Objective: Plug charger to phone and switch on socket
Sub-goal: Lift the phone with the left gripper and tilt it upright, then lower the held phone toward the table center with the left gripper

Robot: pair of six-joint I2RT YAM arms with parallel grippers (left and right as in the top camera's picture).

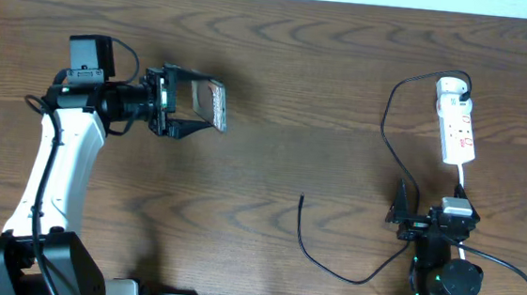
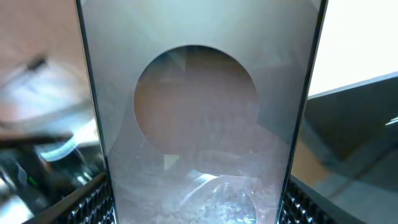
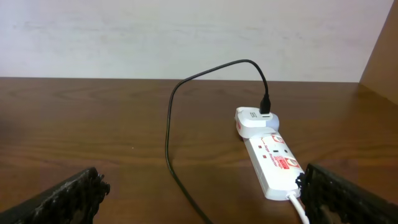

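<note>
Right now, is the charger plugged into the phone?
Out: the charger's loose tip lies on the table, away from the phone in the left claw.

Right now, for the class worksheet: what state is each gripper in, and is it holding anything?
Left gripper: closed on the phone, held off the table.
Right gripper: open, holding nothing.

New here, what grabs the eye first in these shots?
The left claw grips the phone, upper left of centre. Far right lies the white socket with the charger plugged into its far end; the cable's free tip lies loose mid-table. The right claw sits open just below the socket.
</note>
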